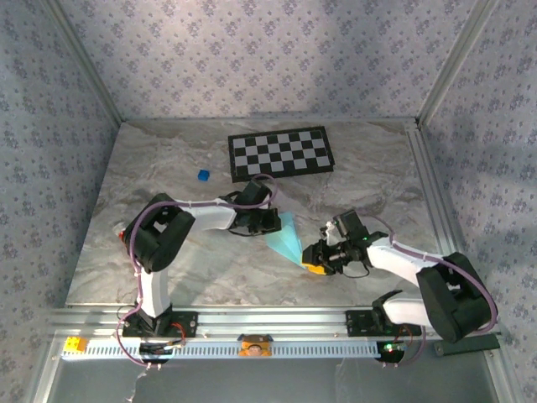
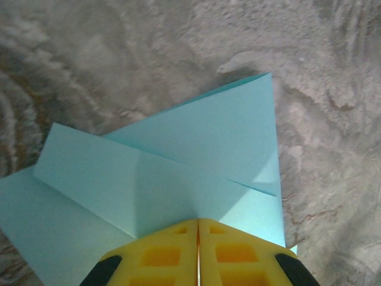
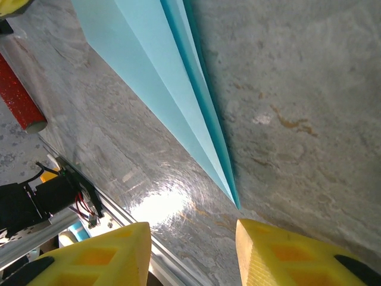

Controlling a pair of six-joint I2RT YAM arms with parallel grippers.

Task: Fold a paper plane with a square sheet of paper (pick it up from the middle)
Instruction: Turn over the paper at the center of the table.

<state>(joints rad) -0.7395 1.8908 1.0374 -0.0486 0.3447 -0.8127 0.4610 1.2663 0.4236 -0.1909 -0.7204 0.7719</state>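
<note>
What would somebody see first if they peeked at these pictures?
Probably the light-blue paper, folded to a sharp point, in the middle of the marbled table. The left gripper has its yellow fingers shut on the paper's wide end, while the right gripper stands open by the tip. Next comes the black-and-white checkerboard at the table's far edge.

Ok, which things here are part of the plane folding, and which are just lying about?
In the job: light-blue paper plane, left gripper shut on it, open right gripper.
Lying about: checkerboard, small dark-blue cube.
</note>
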